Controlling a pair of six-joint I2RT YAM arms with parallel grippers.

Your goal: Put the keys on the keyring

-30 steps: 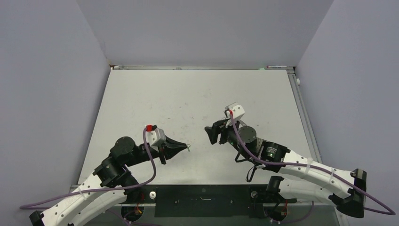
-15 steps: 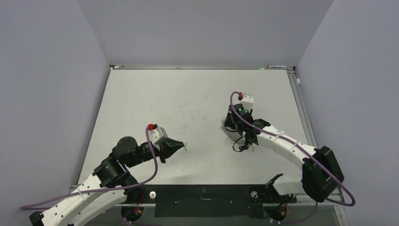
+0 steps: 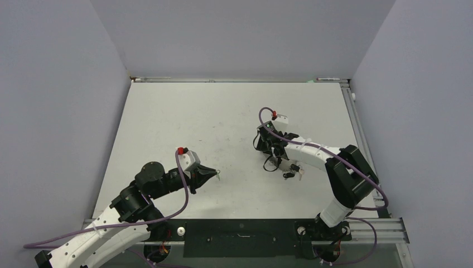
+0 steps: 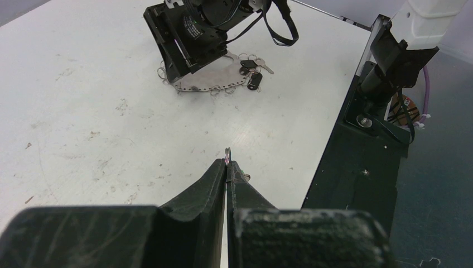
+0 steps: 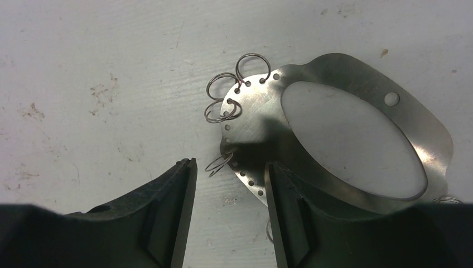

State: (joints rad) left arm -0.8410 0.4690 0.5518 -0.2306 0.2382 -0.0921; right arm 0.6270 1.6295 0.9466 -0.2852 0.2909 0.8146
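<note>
The keyring (image 5: 262, 120) is a flat silver oval plate with a big oval opening, small holes along its rim and several small wire rings hooked in them; it also shows in the left wrist view (image 4: 215, 80). My right gripper (image 5: 230, 164) is open and pointed down over its rim, with one small ring (image 5: 218, 163) between the fingers. Two dark-headed keys (image 4: 251, 72) lie beside the plate, also seen from above (image 3: 289, 174). My left gripper (image 4: 227, 163) is shut on the green-headed key (image 3: 220, 173), whose small ring (image 4: 227, 152) pokes out of the tips, just above the table.
A black mounting rail (image 4: 362, 167) runs along the table's near edge, right of my left gripper. The right arm (image 3: 346, 167) bends over the right half of the table. Grey walls enclose three sides.
My right arm has swung away from the left gripper and come down over the keyring, jaws open. My left gripper has stayed shut on the green key and hardly moved.
</note>
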